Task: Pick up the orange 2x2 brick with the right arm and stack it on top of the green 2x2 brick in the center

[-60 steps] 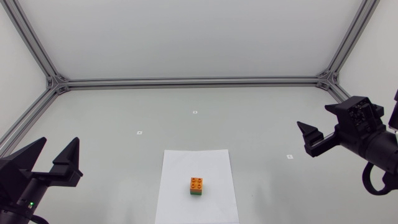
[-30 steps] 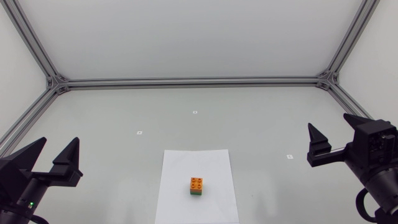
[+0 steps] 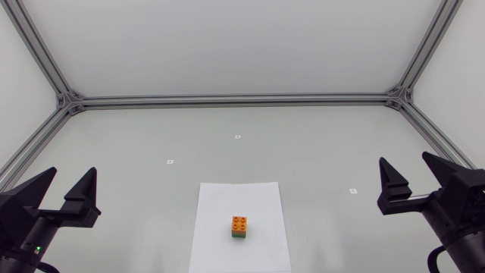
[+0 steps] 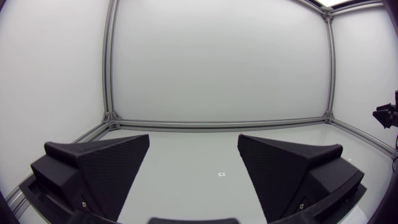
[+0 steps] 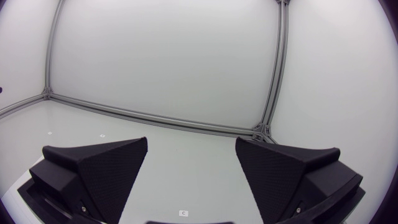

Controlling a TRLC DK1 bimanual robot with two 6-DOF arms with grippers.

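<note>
1. Orange 2x2 brick (image 3: 239, 222): it sits studs up on top of the green 2x2 brick (image 3: 239, 235), with the edges aligned. Only a thin green band shows beneath it in the head view.
2. Stack location: on the white sheet (image 3: 220, 243), near the middle of the table (image 3: 318, 152), between the two arms and well apart from both.
3. Right gripper (image 3: 406, 159): fingers spread apart with nothing between them, at the table's right side, far from the stack.
4. Left gripper (image 3: 72, 171): fingers spread apart and empty, at the table's left side.
5. Progress, as a judgement: pick-up, transfer, placement and release all appear complete.
6. Unverified: the overhead angle cannot confirm that the studs are fully seated, and neither wrist view shows the stack.
7. Remaining work: none is evident for the task itself
</note>
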